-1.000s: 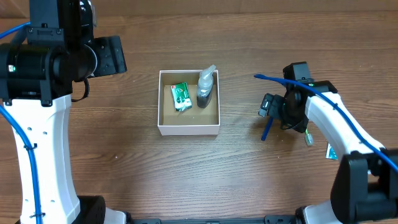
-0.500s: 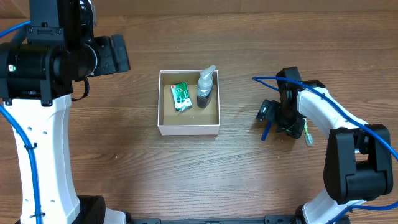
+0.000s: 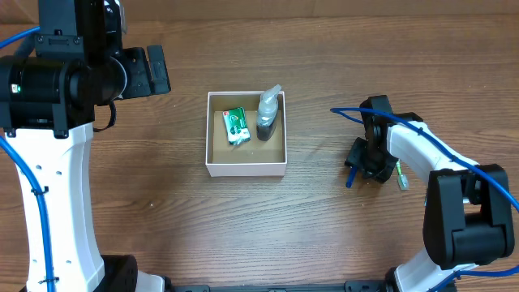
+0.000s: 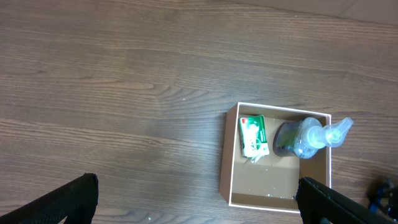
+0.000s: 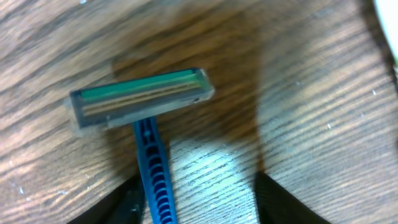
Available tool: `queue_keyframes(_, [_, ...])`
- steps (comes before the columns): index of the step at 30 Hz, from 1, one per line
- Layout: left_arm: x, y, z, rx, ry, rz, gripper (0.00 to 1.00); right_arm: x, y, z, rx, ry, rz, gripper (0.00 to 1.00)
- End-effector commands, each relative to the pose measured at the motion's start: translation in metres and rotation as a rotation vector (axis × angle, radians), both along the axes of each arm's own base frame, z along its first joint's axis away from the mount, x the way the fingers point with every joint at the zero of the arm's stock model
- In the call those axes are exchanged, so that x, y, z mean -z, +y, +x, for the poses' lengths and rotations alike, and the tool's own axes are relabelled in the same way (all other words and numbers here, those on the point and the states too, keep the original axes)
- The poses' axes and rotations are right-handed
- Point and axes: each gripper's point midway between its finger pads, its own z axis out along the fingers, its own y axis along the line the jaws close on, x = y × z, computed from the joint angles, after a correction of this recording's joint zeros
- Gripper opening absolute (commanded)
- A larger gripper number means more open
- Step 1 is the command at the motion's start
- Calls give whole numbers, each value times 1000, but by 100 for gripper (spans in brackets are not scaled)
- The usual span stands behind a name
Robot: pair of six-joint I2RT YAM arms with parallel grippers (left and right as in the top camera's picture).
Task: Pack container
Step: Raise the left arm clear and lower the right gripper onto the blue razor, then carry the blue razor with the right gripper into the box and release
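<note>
The container (image 3: 246, 168) is a white-walled square box with a brown inside, at the table's middle. A green packet (image 3: 235, 126) and a small clear bottle (image 3: 268, 115) lie in it; the left wrist view shows the container (image 4: 231, 186) too. A blue razor (image 5: 142, 98) lies on the wood to the right, its handle (image 3: 350, 177) pointing at the front edge. My right gripper (image 5: 199, 199) is low over it. The handle lies against one finger (image 5: 124, 202), with bare wood before the other. My left gripper (image 4: 199, 211) hangs high at the left, wide open and empty.
A small green and white item (image 3: 401, 178) lies just right of the right gripper. The white right arm (image 3: 422, 150) curves over that side of the table. The left arm's tall black and white body (image 3: 57, 122) fills the left side.
My right gripper has come down over the razor and its jaws have narrowed around the handle. The razor has shifted slightly. The left gripper has opened a little wider.
</note>
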Motion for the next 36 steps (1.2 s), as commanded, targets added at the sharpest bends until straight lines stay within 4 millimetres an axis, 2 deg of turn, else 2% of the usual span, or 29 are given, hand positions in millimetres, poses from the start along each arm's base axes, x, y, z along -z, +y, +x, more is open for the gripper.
queue_keyframes(1, [1,0,2,4,2,3,100,10,-1,-12,-3,39,-12,40])
queue_keyframes(10, [1,-1,2,8,2,-1,100,10,-1,-12,-9,39,-11,4])
queue_keyframes(14, [1,-1,2,7,2,-1,100,5,-1,-8,-39,33,-10,4])
queue_keyframes(17, [1,-1,2,8,2,-1,100,-14,0,3,-87,-4,-6,4])
queue_keyframes(19, [1,-1,2,7,2,-1,100,-38,2,14,-112,-53,-3,4])
queue_keyframes(20, [1,-1,2,7,2,-1,100,-53,4,21,-125,-88,-2,4])
queue_keyframes(21, [1,-1,2,7,2,-1,100,-78,9,30,-167,-153,2,4])
queue_keyframes(24, [1,-1,2,7,2,-1,100,-139,34,46,-337,-320,27,4])
queue_keyframes(26, [1,-1,2,7,1,-1,100,-176,67,49,-545,-433,82,4])
queue_keyframes(29, [1,-1,2,7,2,-1,100,-214,113,41,-818,-556,91,4])
queue_keyframes(32, [1,-1,2,7,2,-2,100,-223,156,29,-1016,-616,98,4])
queue_keyframes(36, [1,-1,2,7,2,-1,100,-211,208,17,-1214,-633,117,4])
